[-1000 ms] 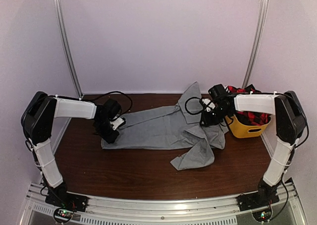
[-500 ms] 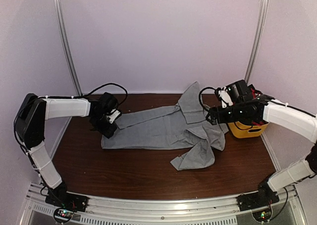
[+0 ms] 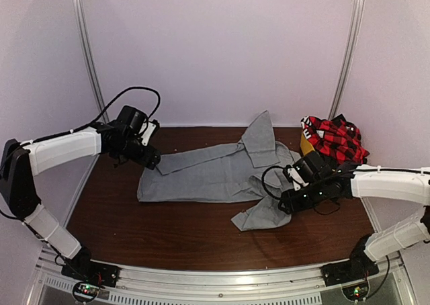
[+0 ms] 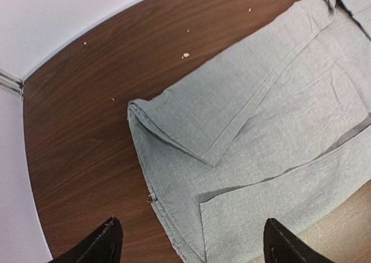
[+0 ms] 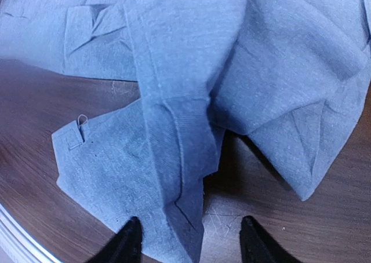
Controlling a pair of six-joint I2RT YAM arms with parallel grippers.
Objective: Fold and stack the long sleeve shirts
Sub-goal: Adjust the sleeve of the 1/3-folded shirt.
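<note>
left gripper (image 4: 194, 243) hangs wide open over the grey shirt (image 4: 261, 130) — right gripper (image 5: 191, 240) too, jaws apart above its sleeve (image 5: 133, 176)

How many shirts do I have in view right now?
2. The grey shirt lies spread out in the middle; the plaid shirt is bundled on the yellow tub at far right. More may be hidden under it.

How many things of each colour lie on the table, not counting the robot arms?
Grey shirt: 1
Red-and-black plaid shirt: 1
Yellow tub, mostly hidden behind the right arm: 1
Total: 3
</note>
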